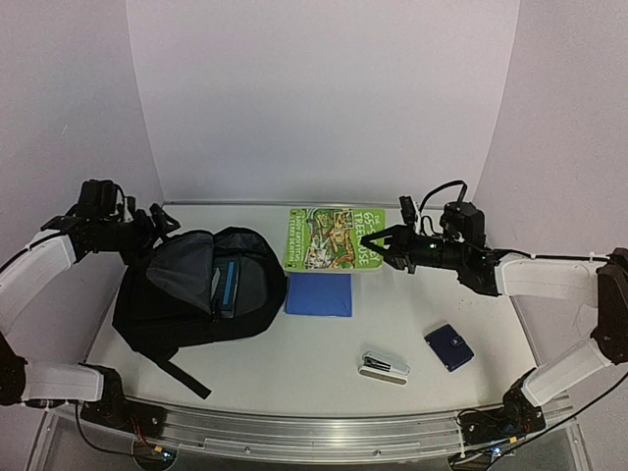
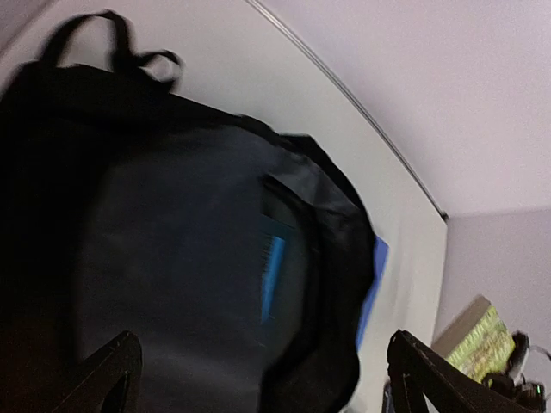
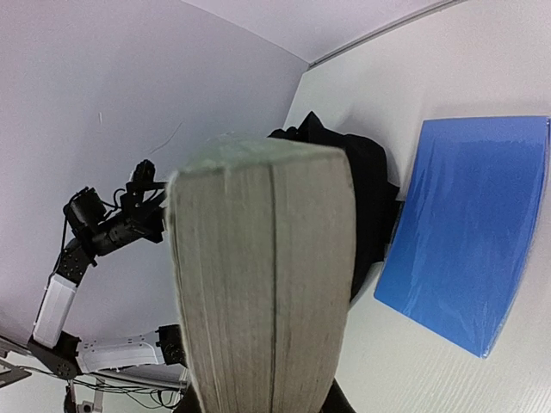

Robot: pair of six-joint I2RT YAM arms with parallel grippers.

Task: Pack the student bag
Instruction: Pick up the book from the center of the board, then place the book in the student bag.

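The student bag (image 1: 196,294) lies flat on the left half of the desk (image 1: 294,353), its long axis running across the desk on a slight diagonal from near-left to far-right. Its unzipped mouth gapes upward and shows grey lining, with a blue-edged item (image 1: 228,285) standing inside. One black strap (image 1: 184,376) trails off the bag's near side towards the front edge. The bag's left flank comes close to the desk's left edge and its far side sits near the back edge. Bare desk spreads in front of it and across the middle. A blue folder (image 1: 319,293) lies flat just beside its right side. Further right and nearer, well apart from the bag, rest a small white and black case (image 1: 385,368) and a dark blue pouch (image 1: 449,347). The left fingers (image 2: 112,374) are spread wide and released, grasping nothing. They hover over the bag's far-left corner and look down into the open mouth. The right fingers (image 1: 394,235) are clenched on a green book (image 1: 332,238), grasping it by its right edge beyond the folder, to the right of the bag.
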